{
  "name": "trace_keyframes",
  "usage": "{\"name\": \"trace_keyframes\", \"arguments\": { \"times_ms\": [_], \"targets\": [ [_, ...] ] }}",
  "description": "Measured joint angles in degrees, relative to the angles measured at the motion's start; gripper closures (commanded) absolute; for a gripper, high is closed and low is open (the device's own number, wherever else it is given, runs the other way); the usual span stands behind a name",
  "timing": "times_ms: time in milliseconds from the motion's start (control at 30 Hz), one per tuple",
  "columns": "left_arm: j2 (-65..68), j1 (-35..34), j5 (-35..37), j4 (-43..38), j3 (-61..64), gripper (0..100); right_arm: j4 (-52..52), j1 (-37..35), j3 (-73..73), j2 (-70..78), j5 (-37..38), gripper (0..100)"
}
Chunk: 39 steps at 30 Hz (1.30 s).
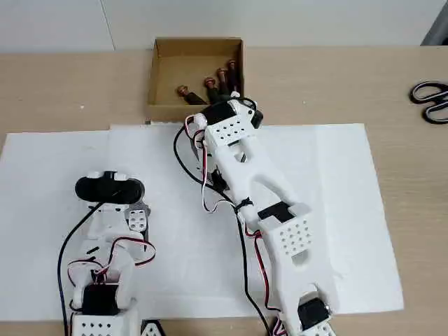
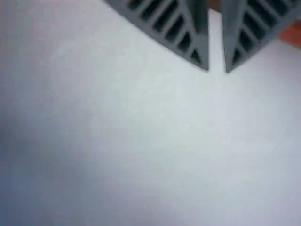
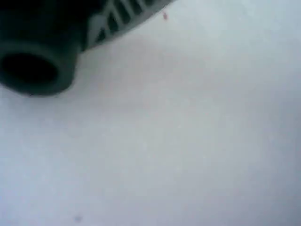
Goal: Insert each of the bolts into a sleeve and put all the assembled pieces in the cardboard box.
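Note:
The cardboard box [image 1: 159, 66] stands at the back of the table and holds several dark sleeves with copper bolt heads [image 1: 208, 83] lying side by side. My right gripper [image 1: 234, 98] is over the paper in front of the box. In the right wrist view a dark sleeve [image 3: 33, 68] with an open bore sits against my ribbed grey finger [image 3: 117, 19], held above the white paper. My left gripper [image 2: 216, 69] hangs low over the paper at the near left [image 1: 138, 218], its grey fingers almost touching with a copper bolt between them.
A large white paper sheet [image 1: 336, 182] covers the middle of the wooden table. Scissors [image 1: 430, 101] lie at the far right edge. The right arm [image 1: 259, 182] stretches diagonally across the paper toward the box.

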Motion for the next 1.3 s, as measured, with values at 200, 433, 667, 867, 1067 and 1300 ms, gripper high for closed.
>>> {"name": "trace_keyframes", "arguments": {
  "times_ms": [200,433,667,867,1067,1300],
  "targets": [
    [0.0,0.0,0.0,0.0,0.0,99,0.0,0.35,-0.35,-3.6,3.96,99.6],
    [0.0,0.26,0.0,0.0,0.0,99,0.0,3.69,-0.62,-13.63,15.56,99.6],
    [0.0,-1.67,0.09,0.0,-4.75,99,0.0,13.27,-0.62,-19.87,20.4,99.6],
    [3.52,-1.67,0.09,1.76,-18.02,99,0.62,20.66,-0.62,-23.91,20.57,99.6],
    [21.54,-1.67,3.6,9.23,-38.33,99,0.97,24.44,7.65,-29.01,20.66,99.6],
    [47.91,-1.67,5.71,25.05,-65.67,99,0.97,30.24,21.63,-36.31,20.66,99.6]
  ]
}}
